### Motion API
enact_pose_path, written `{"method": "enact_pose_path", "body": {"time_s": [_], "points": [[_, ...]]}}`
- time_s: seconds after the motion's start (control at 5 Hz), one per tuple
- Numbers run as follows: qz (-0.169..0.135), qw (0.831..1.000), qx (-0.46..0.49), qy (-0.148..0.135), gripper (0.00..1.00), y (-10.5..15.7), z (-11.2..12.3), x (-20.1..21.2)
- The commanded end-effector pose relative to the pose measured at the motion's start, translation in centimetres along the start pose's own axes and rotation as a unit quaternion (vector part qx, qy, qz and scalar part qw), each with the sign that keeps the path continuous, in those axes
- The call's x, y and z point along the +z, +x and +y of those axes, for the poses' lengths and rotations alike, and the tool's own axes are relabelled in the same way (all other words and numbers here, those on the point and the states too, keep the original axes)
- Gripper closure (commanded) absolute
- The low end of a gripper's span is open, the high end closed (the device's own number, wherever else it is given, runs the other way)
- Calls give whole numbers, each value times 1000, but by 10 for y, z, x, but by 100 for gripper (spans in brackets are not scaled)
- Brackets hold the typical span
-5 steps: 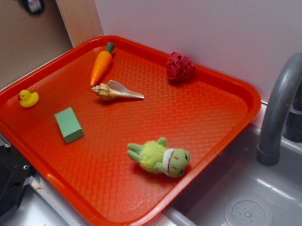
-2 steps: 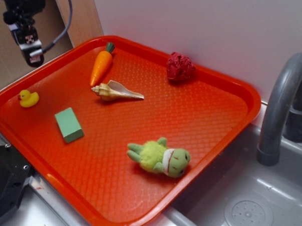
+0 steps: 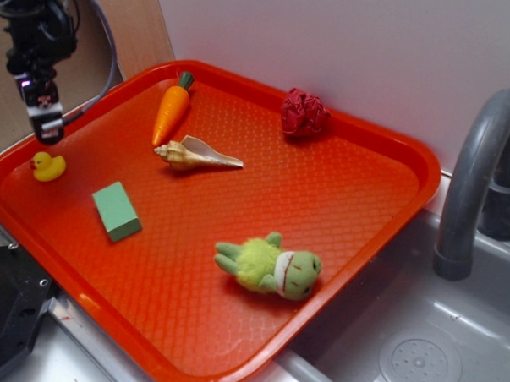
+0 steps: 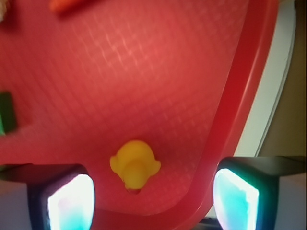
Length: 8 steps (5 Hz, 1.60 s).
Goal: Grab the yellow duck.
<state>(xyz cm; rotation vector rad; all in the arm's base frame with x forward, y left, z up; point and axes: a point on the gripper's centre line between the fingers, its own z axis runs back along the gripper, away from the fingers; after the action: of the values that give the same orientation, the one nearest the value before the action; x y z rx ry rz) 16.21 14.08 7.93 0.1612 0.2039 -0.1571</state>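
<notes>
Duck: the yellow duck (image 3: 48, 166) sits upright near the left corner of the red tray (image 3: 347, 203), close to the raised rim and apart from everything else.

Gripper: I have the gripper (image 3: 48, 128) hanging above the duck, a little toward the back of the tray, not touching it. In the wrist view the two fingers (image 4: 67, 199) stand wide apart, and the duck (image 4: 135, 164) lies between them but nearer to the left one.

Step in hand: lining up over the duck and going down to it (I judge the task is only at its beginning, nothing is held).

How I want to do it: first I shift until the duck is in the middle of the gap, then I go straight down, and I close only when the fingers are beside the body.

Risk: the tray rim (image 4: 240, 96) runs under the right finger, so that finger may land on it. The duck looks glossy and small, so it may slip out.

Neighbour: the green block (image 3: 116, 211) is near, but not in my way.
</notes>
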Motion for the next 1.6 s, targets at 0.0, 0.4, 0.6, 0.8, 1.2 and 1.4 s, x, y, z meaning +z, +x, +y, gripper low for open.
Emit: {"method": "enact_pose_path", "body": {"time_s": [0.0, 0.4, 0.6, 0.8, 1.2, 1.4], "points": [[35, 999, -4, 8, 0, -17, -5, -25], [-3, 999, 19, 27, 75, -14, -13, -48], [-35, 999, 28, 17, 100, -8, -15, -37], [-65, 997, 28, 13, 100, -6, -22, -2], [-95, 995, 34, 8, 100, 11, -85, 98], [-94, 994, 51, -12, 100, 23, -127, 126]]}}
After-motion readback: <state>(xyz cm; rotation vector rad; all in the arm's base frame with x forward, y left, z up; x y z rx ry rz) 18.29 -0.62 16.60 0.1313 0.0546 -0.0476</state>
